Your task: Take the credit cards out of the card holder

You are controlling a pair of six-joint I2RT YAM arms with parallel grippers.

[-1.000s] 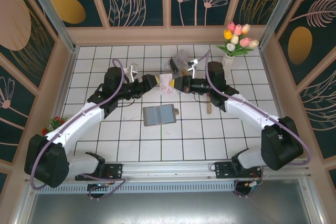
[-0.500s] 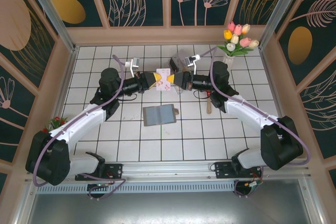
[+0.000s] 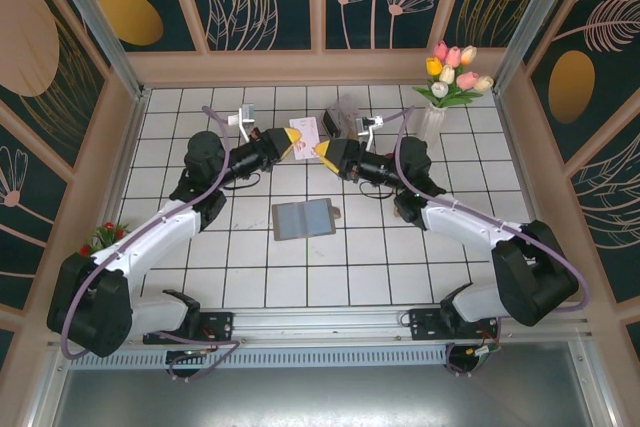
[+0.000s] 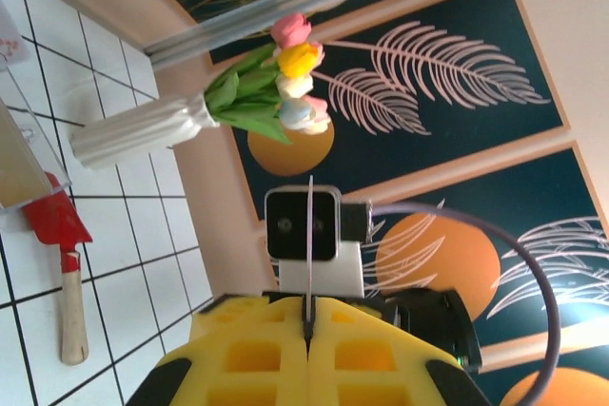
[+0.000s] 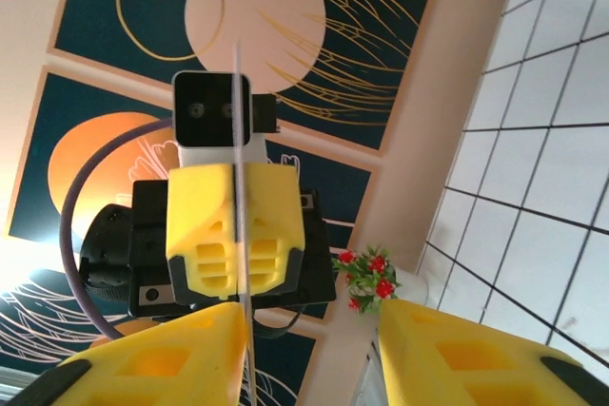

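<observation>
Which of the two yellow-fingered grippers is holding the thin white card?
The left gripper: its yellow fingers are shut on the thin white card, whereas the fingers of the right gripper stand apart.

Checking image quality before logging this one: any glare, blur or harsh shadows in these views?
Top external: evenly lit and sharp, with soft shadows on the white tiled table. Left wrist: the pale wall at top right is washed out. Right wrist: warm glare along the left edge; the thin white card reads as an edge-on line.
</observation>
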